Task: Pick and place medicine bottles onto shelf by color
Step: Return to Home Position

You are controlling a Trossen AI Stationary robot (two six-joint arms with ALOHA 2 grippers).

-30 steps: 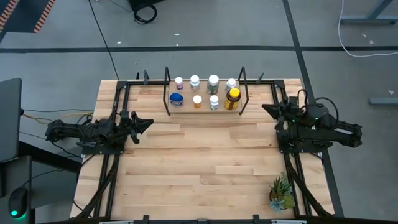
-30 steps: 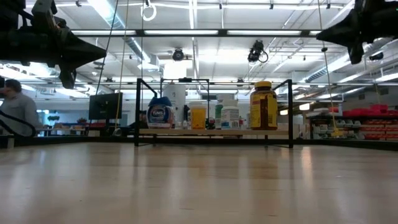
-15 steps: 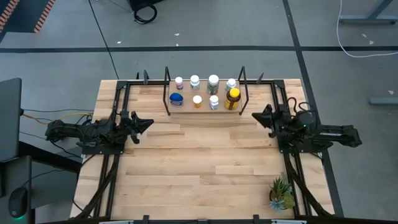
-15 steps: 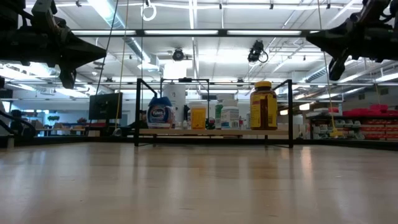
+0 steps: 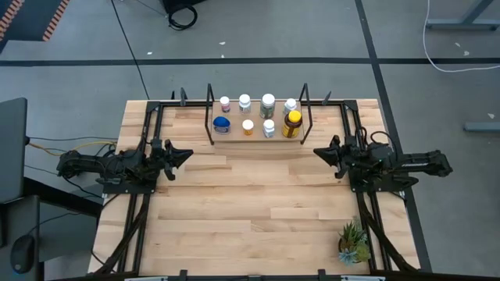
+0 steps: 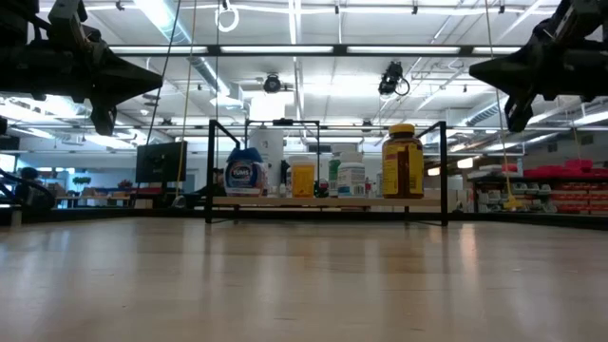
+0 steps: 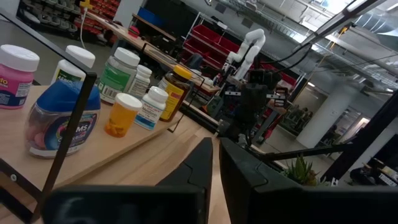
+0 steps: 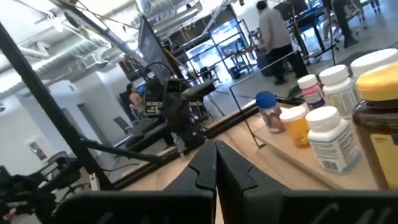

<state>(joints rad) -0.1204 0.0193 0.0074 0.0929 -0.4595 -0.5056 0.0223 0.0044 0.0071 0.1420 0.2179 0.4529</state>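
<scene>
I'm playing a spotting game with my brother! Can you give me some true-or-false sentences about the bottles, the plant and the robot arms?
1. Every medicine bottle stands on the shelf. True.
2. The right end effector holds a bottle. False: it is shut and empty, above the table to the right of the shelf.
3. The blue-lidded bottle is at the shelf's left end. True.
4. The green plant sits on the shelf. False: it stands on the table near its right edge, away from the shelf.
5. The amber bottle lies on its side. False: it stands upright at the shelf's right end.
6. The left end effector carries nothing. True.
</scene>
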